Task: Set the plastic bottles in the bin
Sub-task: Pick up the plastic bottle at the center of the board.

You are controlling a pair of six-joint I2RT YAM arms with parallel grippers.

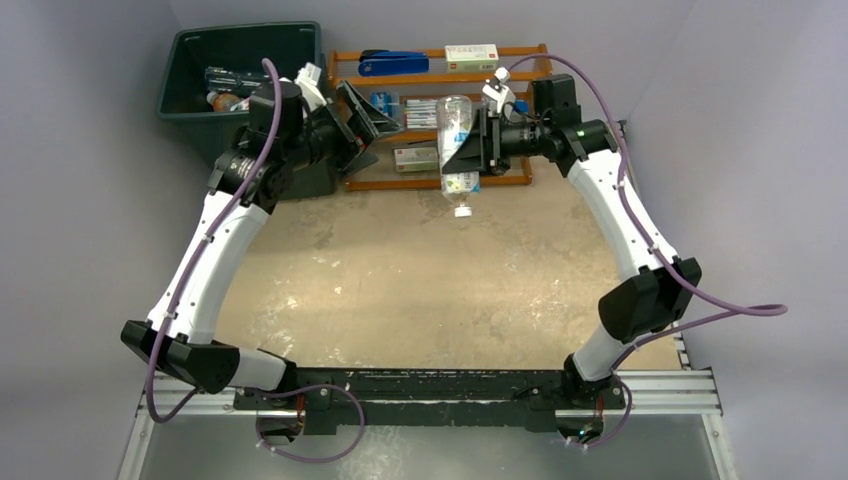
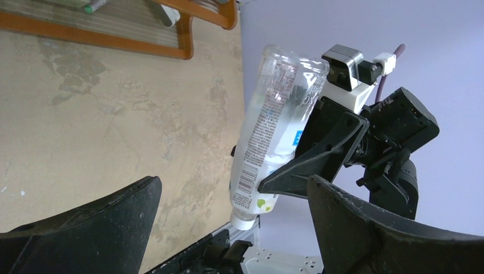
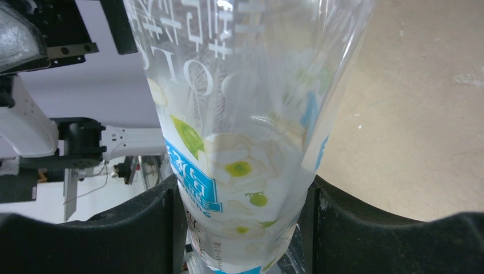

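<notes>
My right gripper (image 1: 468, 148) is shut on a clear plastic bottle (image 1: 457, 150) with a blue, white and green label. It holds the bottle in the air, white cap down, in front of the wooden rack. In the right wrist view the bottle (image 3: 245, 142) sits squeezed between both pads of the gripper (image 3: 242, 228). My left gripper (image 1: 370, 122) is open and empty, between the bin and the held bottle. Its wrist view shows the bottle (image 2: 274, 125) and the right gripper (image 2: 319, 154) ahead of its spread jaws (image 2: 234, 188). The dark green bin (image 1: 185, 75) stands at the back left with a few bottles (image 1: 225, 92) inside.
The orange-brown wooden rack (image 1: 520, 180) stands at the back centre, holding a blue stapler (image 1: 392, 63), small boxes (image 1: 470, 56) and markers (image 1: 420, 113). Grey walls close in the left, back and right. The tan tabletop (image 1: 420, 280) lies between the arms.
</notes>
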